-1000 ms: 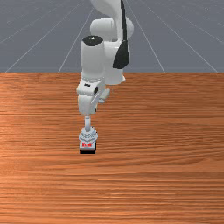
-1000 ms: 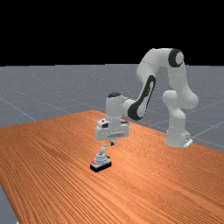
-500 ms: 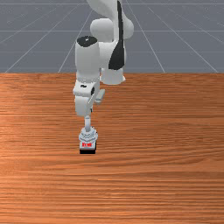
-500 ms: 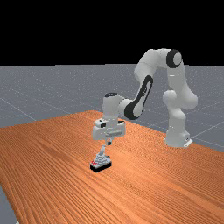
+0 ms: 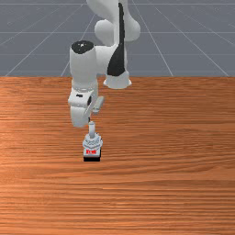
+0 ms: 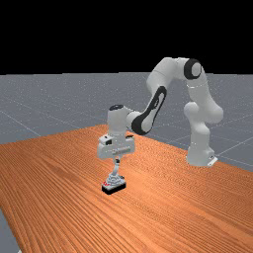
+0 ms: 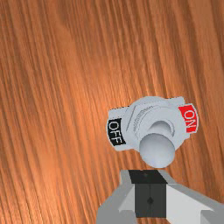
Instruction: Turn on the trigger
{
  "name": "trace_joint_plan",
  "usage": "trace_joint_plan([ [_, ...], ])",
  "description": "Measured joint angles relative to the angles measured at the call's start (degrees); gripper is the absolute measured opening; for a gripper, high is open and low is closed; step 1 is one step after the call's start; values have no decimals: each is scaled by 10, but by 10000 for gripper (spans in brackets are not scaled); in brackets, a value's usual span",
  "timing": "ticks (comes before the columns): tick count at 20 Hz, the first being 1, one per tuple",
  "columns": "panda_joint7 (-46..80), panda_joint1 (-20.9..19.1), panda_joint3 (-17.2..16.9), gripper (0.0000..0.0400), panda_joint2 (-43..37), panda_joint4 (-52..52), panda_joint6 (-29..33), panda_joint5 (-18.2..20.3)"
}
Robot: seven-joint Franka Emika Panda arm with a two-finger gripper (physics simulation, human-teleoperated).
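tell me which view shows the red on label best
The wrist view: the ON label reads clearly there. The front view shows it as a small red patch, unreadable; the far view gives a red speck.

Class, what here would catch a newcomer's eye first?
First, the white arm reaching across the far view toward its left. Then the small grey switch on the orange-brown table, close to the gripper. In the wrist view, red ON label and black OFF label mark its ends.
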Motion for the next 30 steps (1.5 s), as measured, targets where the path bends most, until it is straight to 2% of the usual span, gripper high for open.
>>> trace_joint_plan([
  [4,-1,0,-2,0,-22,-35,10,-3],
  [5,24,11,-13,0,-32,-58,52,-25],
  [7,50,26,-19,0,-34,-62,53,-44],
  [9,57,31,-17,0,-35,-64,54,-44],
  [10,13,16,1,0,-36,-64,53,-15],
  [15,47,24,-3,0,-30,-55,47,-13],
  [16,30,19,1,0,-33,-65,81,-10],
  [19,27,16,5,0,-33,-45,101,-2],
  [21,29,17,5,0,-21,-23,90,-2],
  [23,20,13,11,0,-3,16,36,8],
  [24,18,12,12,0,-2,19,35,10],
  [25,19,17,7,0,-2,17,39,-5],
  [27,33,23,2,0,8,50,-52,-12],
  [30,33,23,-1,0,-21,4,-39,-16],
])
